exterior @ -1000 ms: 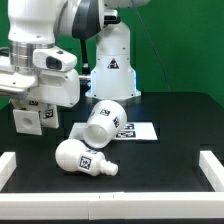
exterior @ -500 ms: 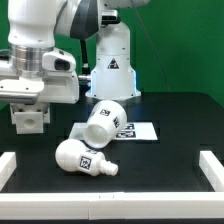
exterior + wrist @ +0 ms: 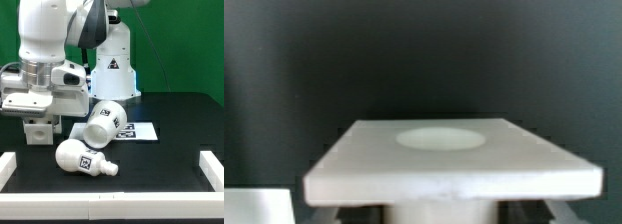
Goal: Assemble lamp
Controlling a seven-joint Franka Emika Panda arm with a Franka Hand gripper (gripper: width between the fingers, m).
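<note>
white flat square plastic lamp base (image 3: 38, 133) is held pinched in tool (image 3: 40, 121), left-centre of exterior frame, low over black bench (image 3: 170, 130) | judged light, stiff, slick | best gripped across opposite flat sides

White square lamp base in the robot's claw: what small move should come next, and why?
Probably lower the flat white square base onto the black table and let go. The gripper holds it low, and the rounded white bulb lies loose beside it, so the base likely needs to rest flat first.
</note>
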